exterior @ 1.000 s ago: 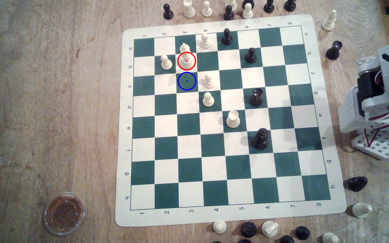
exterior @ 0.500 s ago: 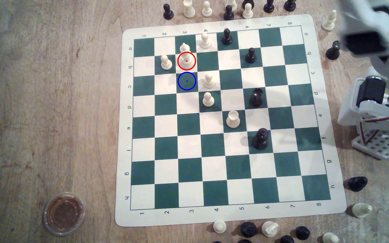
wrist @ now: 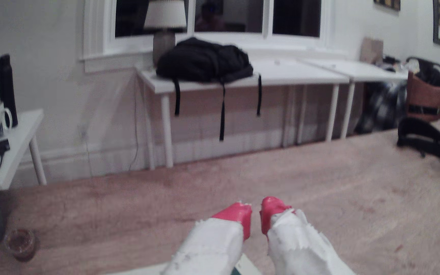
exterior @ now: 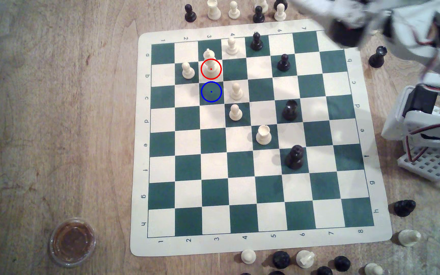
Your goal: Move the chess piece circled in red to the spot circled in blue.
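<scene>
The chess piece circled in red (exterior: 210, 63) is a tall cream piece standing upright on a cream square near the board's far left in the exterior view. The spot circled in blue (exterior: 211, 91) is the bare dark green square directly in front of it. My arm (exterior: 398, 23) is a blur above the board's far right corner, well away from both. In the wrist view my gripper (wrist: 256, 210) points out across the wooden table. Its red fingertips (wrist: 236, 214) sit almost together with nothing between them.
Cream pawns (exterior: 188, 70) (exterior: 236, 91) (exterior: 235, 113) stand beside the piece and the spot. A cup-topped cream piece (exterior: 263, 134) and black pieces (exterior: 290, 109) (exterior: 295, 157) occupy the board's middle. Spare pieces line the far and near edges. A round plastic container (exterior: 72, 242) sits near left.
The arm has unfolded from its low pose at the exterior view's right and swung up over the board's far right corner. No chess piece has moved.
</scene>
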